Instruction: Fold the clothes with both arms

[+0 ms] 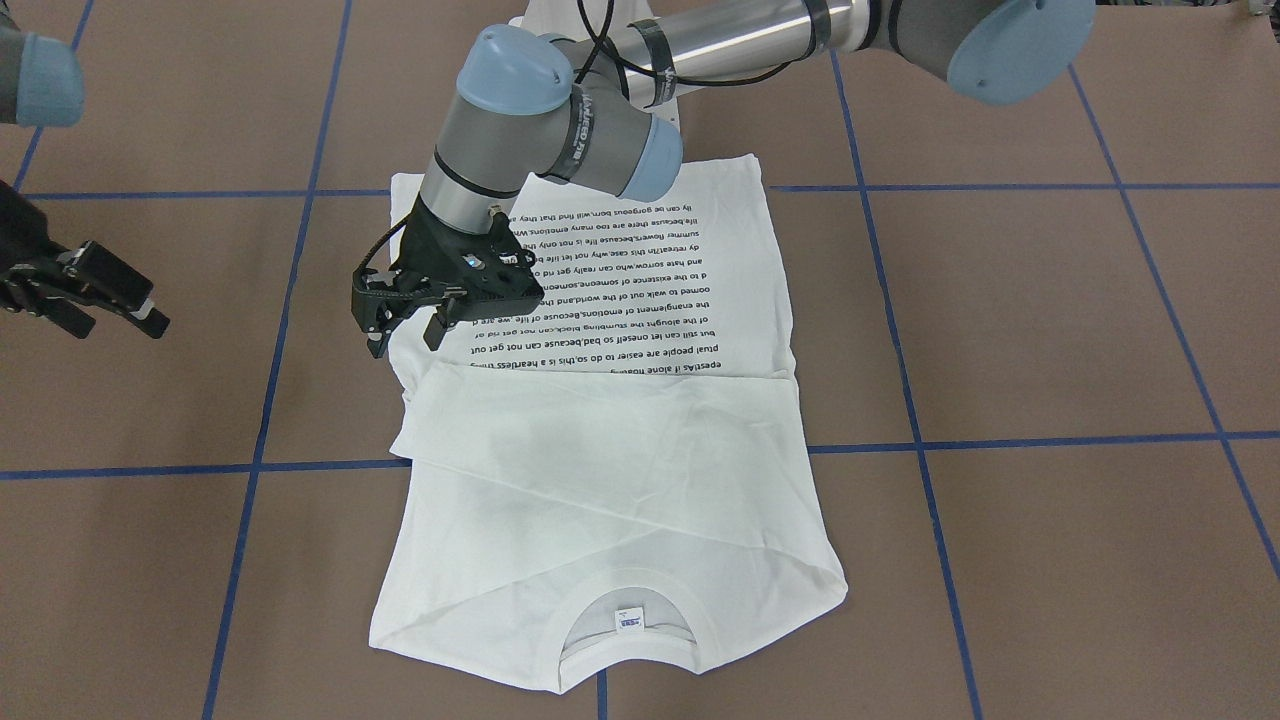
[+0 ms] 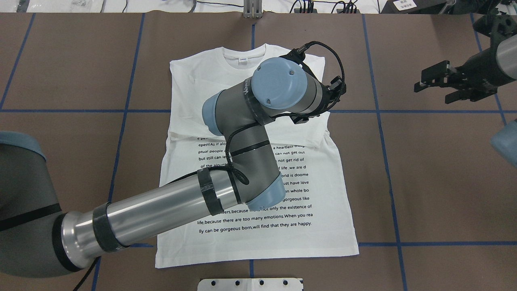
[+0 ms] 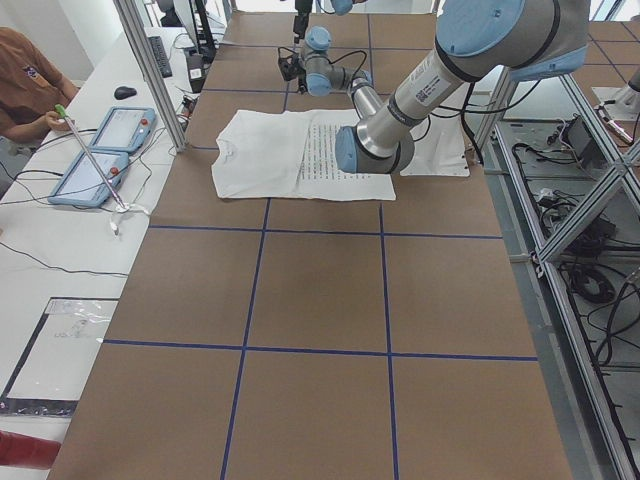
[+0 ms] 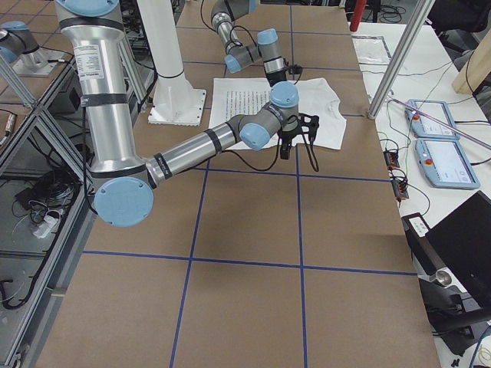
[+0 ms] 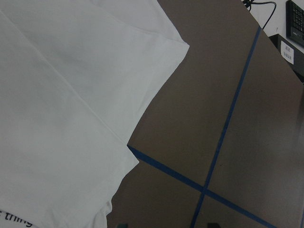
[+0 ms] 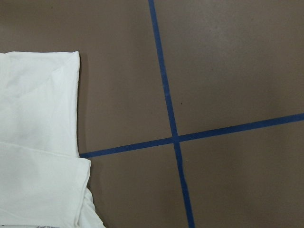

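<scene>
The white long-sleeved T-shirt (image 1: 600, 480) lies flat on the brown table, with its black text block (image 1: 620, 300) face up and toward the robot. Both sleeves are folded across the chest. The neck label (image 1: 628, 620) is at the far end. The shirt also shows in the overhead view (image 2: 258, 230). My left gripper (image 1: 405, 340) is open and empty. It hovers over the shirt's edge on the robot's right, where the folded sleeve meets the text. My right gripper (image 1: 125, 328) is open and empty, off the shirt over bare table, and also shows in the overhead view (image 2: 432, 91).
Blue tape lines (image 1: 260, 400) cross the brown table. The white pedestal base (image 2: 250, 284) stands at the robot's edge behind the shirt hem. A side table with tablets (image 3: 100, 150) and a seated person (image 3: 25, 80) lies beyond the far edge.
</scene>
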Action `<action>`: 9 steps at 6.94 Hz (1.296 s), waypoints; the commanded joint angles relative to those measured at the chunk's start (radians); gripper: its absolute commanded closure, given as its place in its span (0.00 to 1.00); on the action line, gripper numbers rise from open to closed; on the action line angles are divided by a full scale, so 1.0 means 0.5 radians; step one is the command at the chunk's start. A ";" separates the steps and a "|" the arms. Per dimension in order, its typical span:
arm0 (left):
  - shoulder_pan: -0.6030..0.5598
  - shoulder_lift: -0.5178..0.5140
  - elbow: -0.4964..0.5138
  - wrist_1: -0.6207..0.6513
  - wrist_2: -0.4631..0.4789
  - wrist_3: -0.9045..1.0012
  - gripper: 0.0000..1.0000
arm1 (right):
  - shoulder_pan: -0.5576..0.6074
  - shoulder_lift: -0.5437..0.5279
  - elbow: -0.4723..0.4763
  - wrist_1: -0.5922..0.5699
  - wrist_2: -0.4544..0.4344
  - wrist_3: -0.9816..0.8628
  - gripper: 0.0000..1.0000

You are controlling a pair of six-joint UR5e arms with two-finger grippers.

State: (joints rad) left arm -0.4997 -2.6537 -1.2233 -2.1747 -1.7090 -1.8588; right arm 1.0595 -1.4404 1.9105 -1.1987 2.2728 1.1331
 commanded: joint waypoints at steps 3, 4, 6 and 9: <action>-0.034 0.891 -1.021 0.186 -0.079 0.391 0.36 | -1.018 -0.037 0.372 0.063 -0.907 1.142 0.00; -0.056 0.971 -1.190 0.332 -0.101 0.468 0.36 | -1.245 -0.085 0.421 0.060 -1.104 1.419 0.01; -0.056 1.021 -1.269 0.340 -0.089 0.487 0.36 | -1.809 -0.302 0.578 0.044 -1.769 1.928 0.01; -0.047 1.018 -1.290 0.340 -0.080 0.484 0.35 | -1.999 -0.359 0.572 -0.240 -1.871 2.243 0.19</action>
State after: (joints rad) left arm -0.5241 -2.1450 -1.8620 -2.0051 -1.7516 -1.6159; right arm 0.0960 -1.6149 2.1978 -1.2680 1.3464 2.1968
